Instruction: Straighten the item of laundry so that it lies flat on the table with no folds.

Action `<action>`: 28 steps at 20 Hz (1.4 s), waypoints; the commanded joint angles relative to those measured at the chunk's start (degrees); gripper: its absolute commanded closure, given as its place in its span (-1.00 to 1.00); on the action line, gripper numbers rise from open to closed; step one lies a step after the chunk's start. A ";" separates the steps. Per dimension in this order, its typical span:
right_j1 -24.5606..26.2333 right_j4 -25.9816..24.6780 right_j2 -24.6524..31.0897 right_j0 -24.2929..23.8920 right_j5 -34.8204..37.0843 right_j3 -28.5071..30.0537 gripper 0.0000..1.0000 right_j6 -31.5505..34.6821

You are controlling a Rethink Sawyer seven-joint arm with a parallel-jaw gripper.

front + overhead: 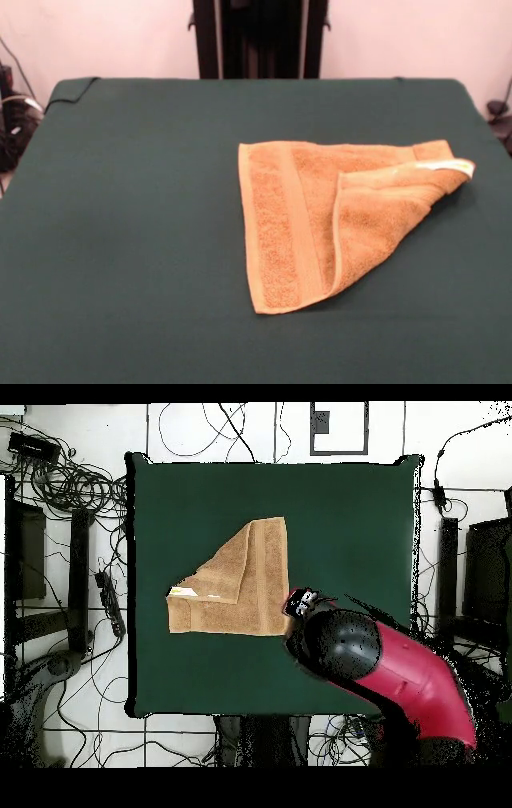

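Observation:
The orange-tan towel [320, 216] lies on the dark green table [144, 200], right of centre in the front view. One corner is folded diagonally over the rest, so it forms a rough triangle. Its white label [448, 166] shows at the far right tip. In the overhead view the towel [255, 579] lies mid-table [350, 524] with the label [183, 592] at its left tip. The red and black arm [400, 669] reaches over the table's lower right. Its gripper [300, 601] hangs by the towel's lower right corner. The front view shows no arm.
The robot's black pedestal [258, 38] stands behind the table's far edge. Cables [75, 484] and dark equipment [30, 554] lie on the floor around the table. The table's green cover reaches well beyond the towel on all sides.

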 commanded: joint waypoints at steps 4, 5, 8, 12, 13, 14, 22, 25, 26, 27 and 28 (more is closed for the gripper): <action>9.85 -4.79 14.49 -7.08 -5.22 3.32 -1.00 -9.11; 9.69 -5.38 14.82 -7.30 -5.04 3.33 -1.00 -8.65; 10.07 -6.66 16.43 -8.42 -5.56 3.25 -1.00 -7.92; 11.10 -8.97 18.44 -9.57 -5.10 2.54 -1.00 -8.15; 11.17 -9.61 18.84 -9.68 -4.56 2.25 -1.00 -8.37; 11.18 -10.19 19.18 -9.77 -4.27 2.03 -1.00 -8.25; 9.36 -13.19 19.69 -8.52 0.88 -0.25 -1.00 -5.67; 9.75 -13.55 20.00 -8.17 0.78 -0.23 -1.00 -4.05; 10.27 -13.58 20.20 -8.08 0.36 -0.25 -1.00 -3.50; 10.70 -13.27 20.41 -8.05 -0.09 0.00 -1.00 -2.92; 11.12 -12.95 20.61 -8.01 -0.55 0.24 -1.00 -2.33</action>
